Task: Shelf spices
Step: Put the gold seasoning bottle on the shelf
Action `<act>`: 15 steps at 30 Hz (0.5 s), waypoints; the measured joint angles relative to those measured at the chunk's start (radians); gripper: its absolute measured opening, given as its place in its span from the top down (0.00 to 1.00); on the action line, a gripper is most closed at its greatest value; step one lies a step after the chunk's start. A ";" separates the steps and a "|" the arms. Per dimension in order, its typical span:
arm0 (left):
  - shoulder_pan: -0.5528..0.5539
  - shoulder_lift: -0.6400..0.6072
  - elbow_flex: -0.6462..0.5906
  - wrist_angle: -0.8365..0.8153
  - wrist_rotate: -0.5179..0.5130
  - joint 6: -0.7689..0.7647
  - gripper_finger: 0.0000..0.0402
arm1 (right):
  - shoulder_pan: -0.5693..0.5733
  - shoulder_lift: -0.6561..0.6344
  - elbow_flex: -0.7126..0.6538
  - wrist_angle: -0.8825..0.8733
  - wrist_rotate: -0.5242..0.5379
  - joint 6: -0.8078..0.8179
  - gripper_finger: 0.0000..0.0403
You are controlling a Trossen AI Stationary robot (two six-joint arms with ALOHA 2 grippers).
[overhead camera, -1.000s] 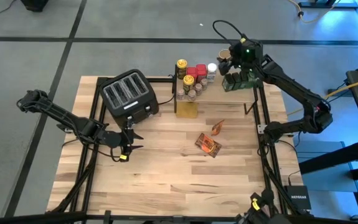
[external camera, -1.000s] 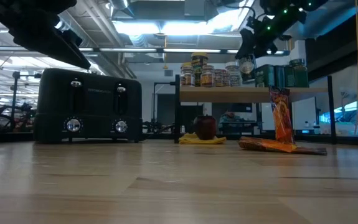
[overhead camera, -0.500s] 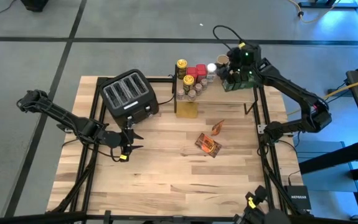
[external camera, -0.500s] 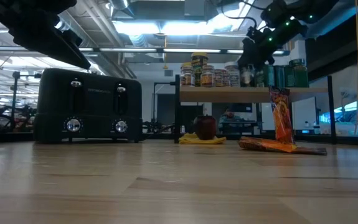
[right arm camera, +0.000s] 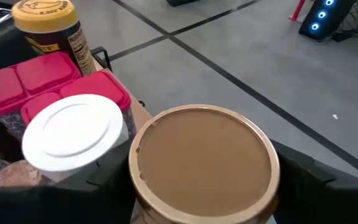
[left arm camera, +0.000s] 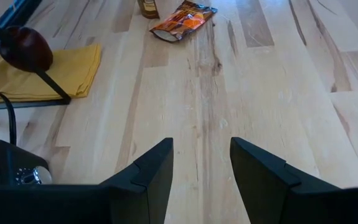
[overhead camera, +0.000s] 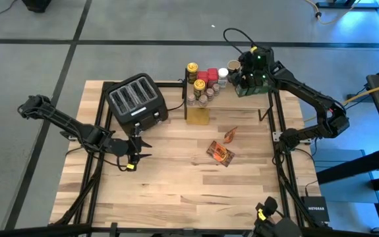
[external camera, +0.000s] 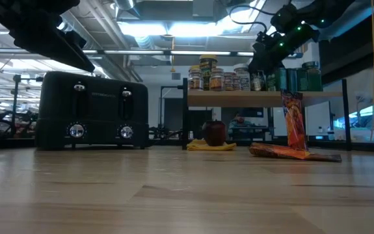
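The shelf (external camera: pixel 265 97) stands at the table's far right and carries several spices (overhead camera: pixel 202 82), jars with yellow, red and white lids. My right gripper (right arm camera: pixel 203 180) is at the shelf's far side, shut on a tan-lidded jar (right arm camera: pixel 200 158) beside a white-lidded jar (right arm camera: pixel 73 134). In the low view this jar (external camera: pixel 257 79) is level with the jars on the plank. Two orange-brown foil packets (overhead camera: pixel 220 153) lie on the table; one (external camera: pixel 292 123) stands upright. My left gripper (overhead camera: pixel 136 150) hovers open near the toaster, with nothing between its fingers (left arm camera: pixel 147 177). My right gripper pinches the tan-lidded jar by its sides just below the lid (right arm camera: pixel 138 199), one finger (right arm camera: pixel 107 171) on each side. The fingers slant down at it from the table's right and near side. The jar is upright; whether its base stands on the plank, I cannot tell.
A black four-slot toaster (overhead camera: pixel 136 100) stands at the far left. A yellow cloth (overhead camera: pixel 198 116) with a dark red apple (external camera: pixel 214 132) lies under the shelf's left end. Green jars (overhead camera: pixel 248 85) fill the shelf's right end. Bare wood spreads over the table's near half.
My right gripper has sunk toward the shelf and tipped further down, still shut on the tan-lidded jar. The jar, which hung above the other jars' lids, is now down among them at the plank's level.
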State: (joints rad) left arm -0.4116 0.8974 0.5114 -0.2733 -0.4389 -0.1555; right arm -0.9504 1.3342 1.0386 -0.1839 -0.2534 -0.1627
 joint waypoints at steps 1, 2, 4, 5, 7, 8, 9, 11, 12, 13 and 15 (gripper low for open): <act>0.000 0.000 0.000 0.000 0.000 0.000 0.62 | 0.000 0.000 0.000 -0.001 -0.002 0.000 0.30; 0.000 0.000 0.000 0.000 0.000 0.000 0.62 | 0.000 0.000 0.000 -0.002 -0.002 0.001 0.28; 0.000 0.000 0.000 0.000 0.000 0.000 0.62 | 0.000 0.000 0.000 -0.009 -0.002 0.006 0.21; 0.000 0.000 0.000 0.000 0.000 0.000 0.62 | 0.000 0.000 0.000 -0.013 -0.002 0.009 0.18; 0.000 0.000 0.000 0.000 0.000 0.000 0.62 | 0.000 0.000 0.000 -0.018 -0.002 0.010 0.15; 0.000 0.000 0.000 0.000 0.000 0.000 0.62 | 0.001 0.000 0.000 -0.022 -0.003 0.010 0.14; 0.000 0.000 0.000 0.000 0.000 0.000 0.62 | 0.001 0.000 0.000 -0.025 -0.003 0.011 0.14; 0.000 0.000 0.000 -0.001 0.000 0.000 0.62 | 0.001 0.000 0.000 -0.030 -0.002 0.011 0.14; 0.000 0.000 0.000 -0.001 0.000 0.000 0.62 | 0.001 -0.001 0.000 -0.031 0.000 0.011 0.14; 0.000 0.000 0.000 -0.001 0.000 0.000 0.62 | 0.001 -0.004 0.000 -0.035 0.009 0.008 0.15; 0.000 0.000 0.000 -0.001 0.000 0.000 0.62 | 0.001 -0.015 0.003 -0.038 0.032 0.002 0.16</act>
State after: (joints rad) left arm -0.4118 0.8974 0.5114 -0.2741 -0.4389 -0.1558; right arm -0.9493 1.3193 1.0412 -0.2222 -0.2218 -0.1609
